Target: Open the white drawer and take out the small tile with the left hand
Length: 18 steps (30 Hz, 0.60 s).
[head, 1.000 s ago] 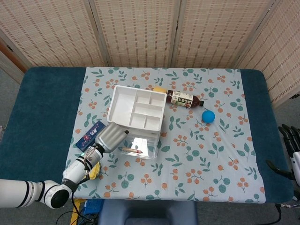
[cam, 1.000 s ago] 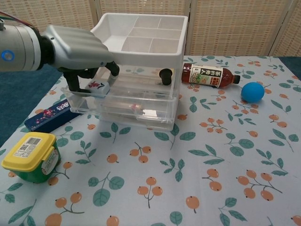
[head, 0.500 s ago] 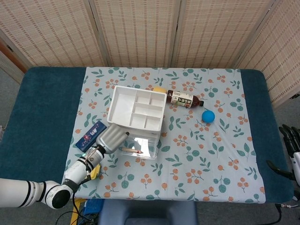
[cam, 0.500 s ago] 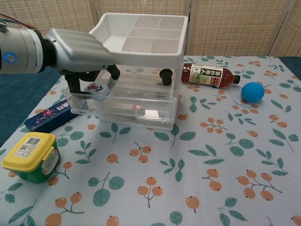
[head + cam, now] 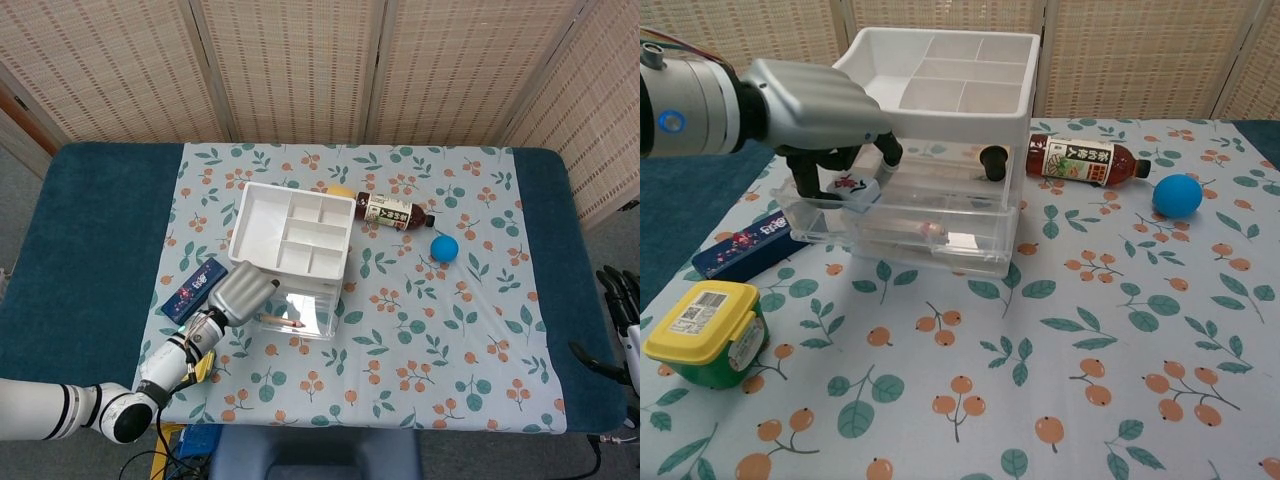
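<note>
Now L hand (image 5: 820, 105) pinching small tile (image 5: 853, 187).

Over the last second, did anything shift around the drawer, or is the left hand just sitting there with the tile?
The left hand has edged rightward along the open drawer, carrying the small tile in its fingers; the tile sits further right and tilted more. The drawer stays open; the bottle, blue ball and yellow-lidded jar have not moved.

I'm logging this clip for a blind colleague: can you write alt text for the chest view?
The left hand holds a small tile over the open clear drawer of a white organiser on a floral cloth. Around it lie a bottle, a blue ball, a yellow-lidded tub and a dark blue box.
</note>
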{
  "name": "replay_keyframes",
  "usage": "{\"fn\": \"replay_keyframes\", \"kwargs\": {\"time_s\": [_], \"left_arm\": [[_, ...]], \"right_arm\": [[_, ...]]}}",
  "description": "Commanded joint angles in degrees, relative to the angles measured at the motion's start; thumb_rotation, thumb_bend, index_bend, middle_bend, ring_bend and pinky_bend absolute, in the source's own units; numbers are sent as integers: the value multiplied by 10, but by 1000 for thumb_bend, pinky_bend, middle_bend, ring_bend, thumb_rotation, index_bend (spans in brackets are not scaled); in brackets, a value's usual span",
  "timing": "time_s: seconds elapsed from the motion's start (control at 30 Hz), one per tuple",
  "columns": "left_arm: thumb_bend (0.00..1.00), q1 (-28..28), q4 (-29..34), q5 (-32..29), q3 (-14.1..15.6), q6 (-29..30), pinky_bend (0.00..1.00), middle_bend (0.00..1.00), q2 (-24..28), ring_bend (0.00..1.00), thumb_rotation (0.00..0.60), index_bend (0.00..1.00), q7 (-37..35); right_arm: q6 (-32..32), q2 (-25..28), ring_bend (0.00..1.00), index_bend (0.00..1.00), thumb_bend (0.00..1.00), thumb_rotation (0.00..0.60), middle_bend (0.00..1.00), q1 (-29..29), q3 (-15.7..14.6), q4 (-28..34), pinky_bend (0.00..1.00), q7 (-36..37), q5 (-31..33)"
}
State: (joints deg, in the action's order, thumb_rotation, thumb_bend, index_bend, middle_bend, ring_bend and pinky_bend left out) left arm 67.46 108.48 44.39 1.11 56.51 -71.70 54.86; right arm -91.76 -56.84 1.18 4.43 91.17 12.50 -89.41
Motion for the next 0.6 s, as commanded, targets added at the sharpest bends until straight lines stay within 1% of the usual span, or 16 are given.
{"fn": "replay_keyframes", "kwargs": {"time_s": [0.03,0.33,0.6], "left_arm": [[293,-3,-2,6,-2,3,1000,987,-2,1000,600,515,-7],[293,-16,18,35,-5,13,1000,987,20,1000,600,547,-28],[293,-52,58,94,1,41,1000,987,63,1000,600,552,-63]], "right_arm": [[0,0,0,0,200,600,44,0,0,0,0,0,0],[0,-1,0,0,200,600,44,1,1,0,0,1,-2],[-1,-2,0,0,200,600,44,2,1,-1,0,2,-4]]}}
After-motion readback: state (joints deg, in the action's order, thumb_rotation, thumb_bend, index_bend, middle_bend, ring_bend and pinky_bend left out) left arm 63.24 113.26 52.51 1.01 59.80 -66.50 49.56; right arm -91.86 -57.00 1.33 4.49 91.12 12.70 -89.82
